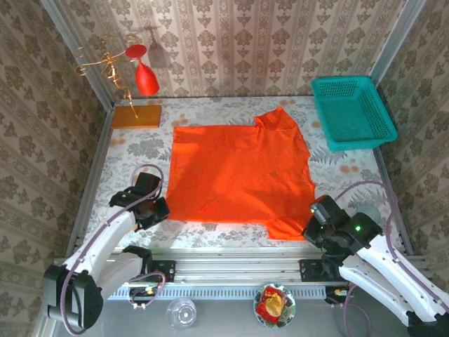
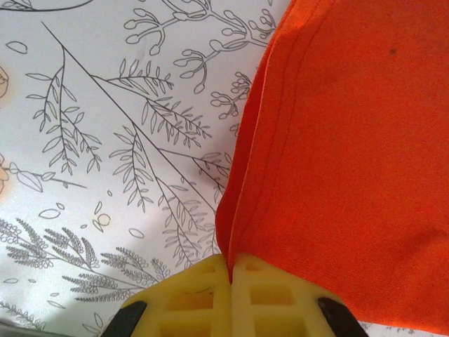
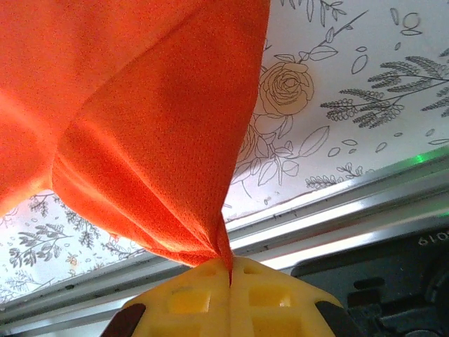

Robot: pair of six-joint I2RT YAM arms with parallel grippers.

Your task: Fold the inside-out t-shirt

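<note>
On the table [image 1: 133, 151], about mid-surface, you've got the t-shirt [image 1: 238, 175] spread mostly flat. It's bright orange-red, no print, w/ soft wrinkles and a few shallow creases. It lies sideways. The straight hem edge faces the left arm, one sleeve pokes out at the far right corner near the teal basket [image 1: 351, 112], and the other sits at the near right.

The left gripper [image 1: 156, 210] is at the near-left corner of the cloth. In the left wrist view its jaws [image 2: 230, 277] are pinched tight on the shirt edge [image 2: 351, 175], where you can see stitch lines running along the fold.

The right gripper [image 1: 313, 228] is at the near-right sleeve. In the right wrist view the jaws [image 3: 230, 270] are clamped on the fabric [image 3: 140, 126], which gathers into a cone down to the pinch pt and is lifted off the tabletop.
</note>
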